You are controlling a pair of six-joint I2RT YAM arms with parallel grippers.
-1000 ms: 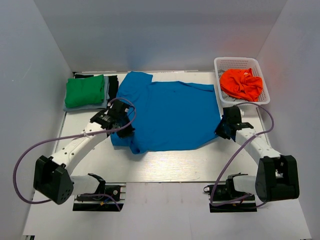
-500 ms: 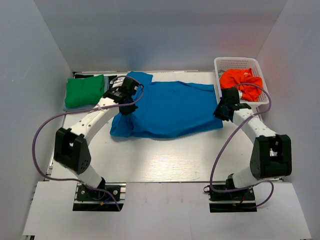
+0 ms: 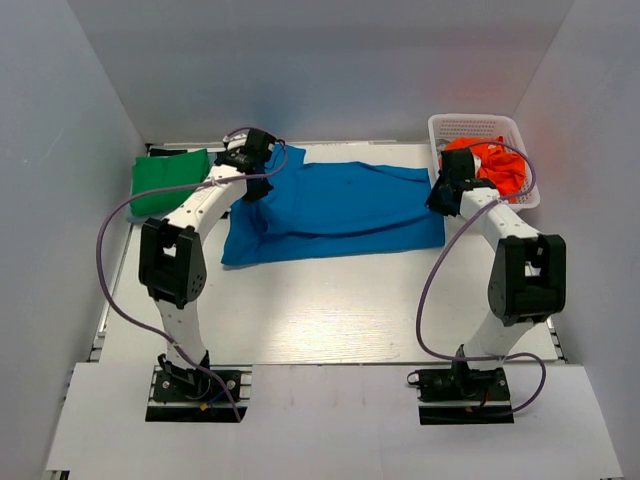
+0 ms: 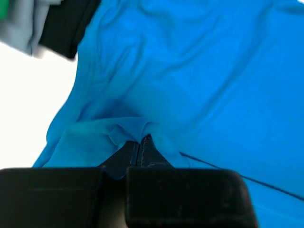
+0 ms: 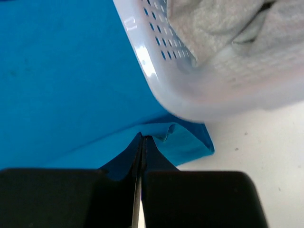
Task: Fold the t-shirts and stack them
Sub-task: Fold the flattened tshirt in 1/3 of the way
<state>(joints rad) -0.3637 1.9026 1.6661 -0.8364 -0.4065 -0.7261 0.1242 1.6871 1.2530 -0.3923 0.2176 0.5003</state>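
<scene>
On the white table (image 3: 330, 310), the bright blue cotton t-shirt (image 3: 340, 205) is mid-fold, I judge; next its lifted edge needs laying flat, then releasing. The white plastic mesh basket (image 3: 475, 122) crowds the right side; a folded green t-shirt (image 3: 165, 182) lies left. The left gripper (image 4: 138, 142) and right gripper (image 5: 142, 140) each clamp blue cloth.

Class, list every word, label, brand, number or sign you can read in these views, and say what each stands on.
No readable text anywhere.
The blue t-shirt, green t-shirt, orange t-shirt and white basket are plain, with no print or label showing.
The left arm and right arm show no marking large enough to read.
</scene>
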